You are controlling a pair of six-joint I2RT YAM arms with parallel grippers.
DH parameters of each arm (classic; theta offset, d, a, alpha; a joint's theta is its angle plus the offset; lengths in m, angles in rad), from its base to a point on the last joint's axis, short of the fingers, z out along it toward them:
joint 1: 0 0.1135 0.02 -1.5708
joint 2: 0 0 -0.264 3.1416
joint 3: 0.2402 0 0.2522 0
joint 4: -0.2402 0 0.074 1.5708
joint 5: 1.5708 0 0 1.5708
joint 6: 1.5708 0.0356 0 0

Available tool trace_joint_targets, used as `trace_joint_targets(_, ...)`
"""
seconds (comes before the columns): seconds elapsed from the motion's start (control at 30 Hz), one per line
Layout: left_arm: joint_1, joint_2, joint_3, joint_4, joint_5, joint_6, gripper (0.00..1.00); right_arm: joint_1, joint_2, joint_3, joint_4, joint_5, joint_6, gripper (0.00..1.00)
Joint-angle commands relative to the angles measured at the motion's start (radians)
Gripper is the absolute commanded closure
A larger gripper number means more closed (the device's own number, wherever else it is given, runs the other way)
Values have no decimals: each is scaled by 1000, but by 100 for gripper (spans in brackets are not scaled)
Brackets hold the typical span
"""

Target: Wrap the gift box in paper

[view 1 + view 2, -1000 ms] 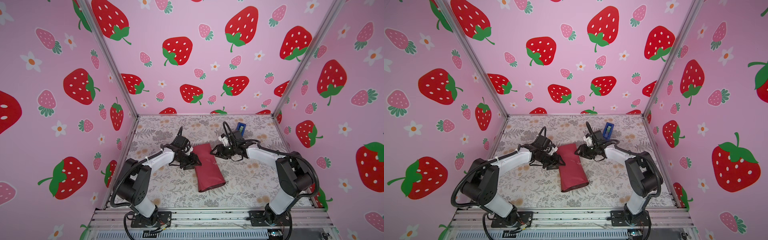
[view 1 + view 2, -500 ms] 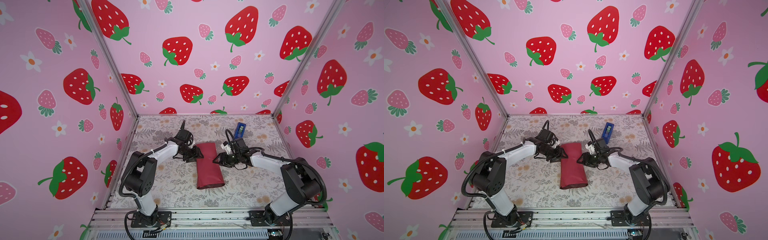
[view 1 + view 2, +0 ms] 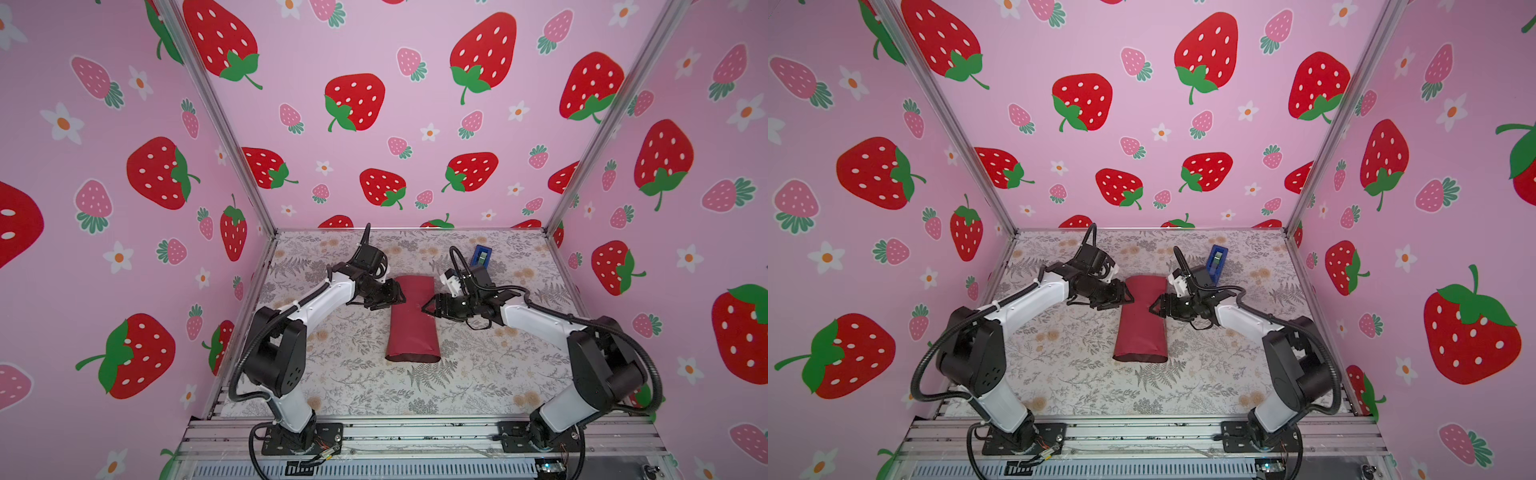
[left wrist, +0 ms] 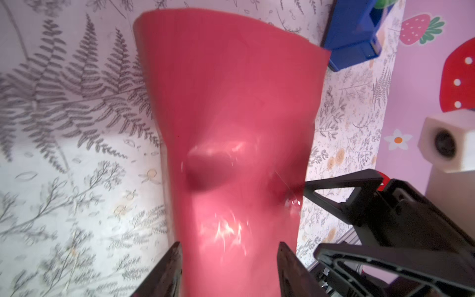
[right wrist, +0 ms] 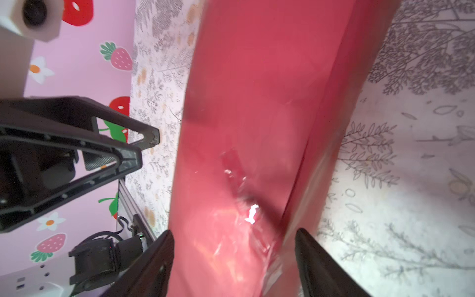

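Paper (image 3: 413, 320), a thin glossy dark-maroon sheet, lies mid-bench as a long closed sleeve running front to back, and both top views show its near end as a dark open mouth. You cannot see the gift box in any view. I judge it to be inside that sleeve, about level with the two arms, because the paper is dented and stretched there. A strip of shiny clear tape (image 5: 250, 213) crosses the lengthwise seam, which is probably what holds the sleeve shut without help. Your left pincer (image 3: 397, 300) sits just beside the sleeve's left edge with its jaws apart and nothing between them. The right wrist view shows a sliver of patterned bench (image 3: 478, 374) between its tips and the paper. Your right pincer (image 3: 428, 304) faces it from the other side, jaws spread wide and empty. In the left wrist view one fingertip (image 4: 308, 183) touches the paper's edge. With one on each side, they are both moving above the bench, not holding the light sleeve in place. The bright-blue plastic tape dispenser (image 3: 481, 255) stands at the back right, clear of the paper and close to the right arm. The ends are not yet folded.
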Motion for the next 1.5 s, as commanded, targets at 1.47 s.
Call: trace_joint_targets(1.47, -200, -107, -377, 218, -340, -53, 49, 217, -59, -244, 74, 389, 147, 30)
